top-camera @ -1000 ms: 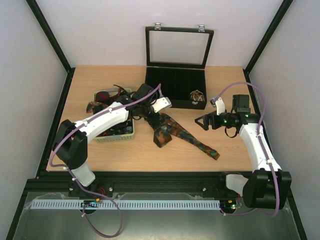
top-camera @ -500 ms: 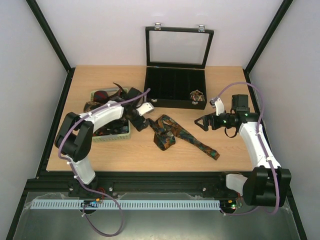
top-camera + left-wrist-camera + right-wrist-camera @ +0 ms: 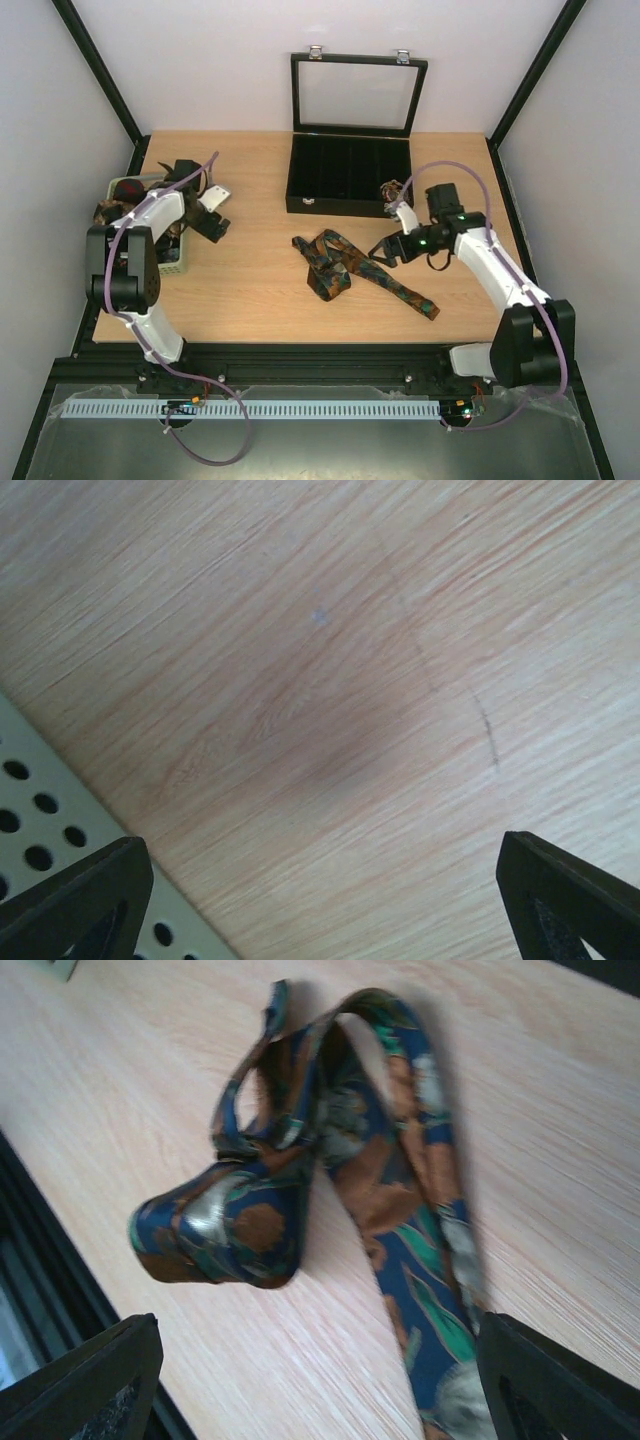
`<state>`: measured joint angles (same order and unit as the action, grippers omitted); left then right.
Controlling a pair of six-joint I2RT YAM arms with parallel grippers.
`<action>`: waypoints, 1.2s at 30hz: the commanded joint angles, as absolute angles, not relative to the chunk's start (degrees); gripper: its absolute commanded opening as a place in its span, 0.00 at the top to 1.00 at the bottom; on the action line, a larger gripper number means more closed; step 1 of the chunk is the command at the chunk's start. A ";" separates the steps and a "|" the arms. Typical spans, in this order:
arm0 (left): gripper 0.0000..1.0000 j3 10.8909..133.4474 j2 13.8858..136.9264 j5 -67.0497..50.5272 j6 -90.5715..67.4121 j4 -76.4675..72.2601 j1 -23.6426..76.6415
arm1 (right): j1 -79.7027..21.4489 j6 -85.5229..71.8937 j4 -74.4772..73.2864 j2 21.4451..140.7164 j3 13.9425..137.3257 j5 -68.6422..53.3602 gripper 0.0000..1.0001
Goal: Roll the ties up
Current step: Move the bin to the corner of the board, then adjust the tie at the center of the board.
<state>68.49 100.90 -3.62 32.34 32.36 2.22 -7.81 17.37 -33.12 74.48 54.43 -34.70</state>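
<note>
I judge it barely begun: one rolled tie done; the loose tie lies crumpled mid table, beneath my right claw, spread wide, empty; that roll sits at the right end of the black box; more ties fill the green basket; left claw gapes beside it.

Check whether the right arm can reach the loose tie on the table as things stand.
Probably yes: the right gripper hangs open close by the tie, which lies uncovered on the table with nothing between them.
</note>
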 commanded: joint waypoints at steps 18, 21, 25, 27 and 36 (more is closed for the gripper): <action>0.01 63.11 84.49 -17.21 20.83 35.73 2.72 | -43.01 36.59 -36.93 102.38 71.45 -9.00 0.09; 0.01 62.68 84.39 -17.25 20.19 35.31 2.70 | -43.28 40.87 -34.23 102.59 69.20 -1.76 0.20; 0.01 62.07 84.87 -16.94 19.44 33.99 2.64 | -43.27 44.02 -30.51 102.29 67.59 2.53 0.54; 0.01 62.10 85.32 -16.96 19.11 33.57 2.55 | -43.33 44.43 -29.54 101.42 68.79 2.61 0.80; 0.01 63.09 86.43 -16.92 17.75 31.38 2.21 | -43.29 44.83 -28.84 95.49 80.50 1.14 0.99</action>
<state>62.61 85.67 -16.49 19.03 32.58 2.61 -43.20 43.75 -29.26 100.36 73.65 0.75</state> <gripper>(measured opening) 0.993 0.022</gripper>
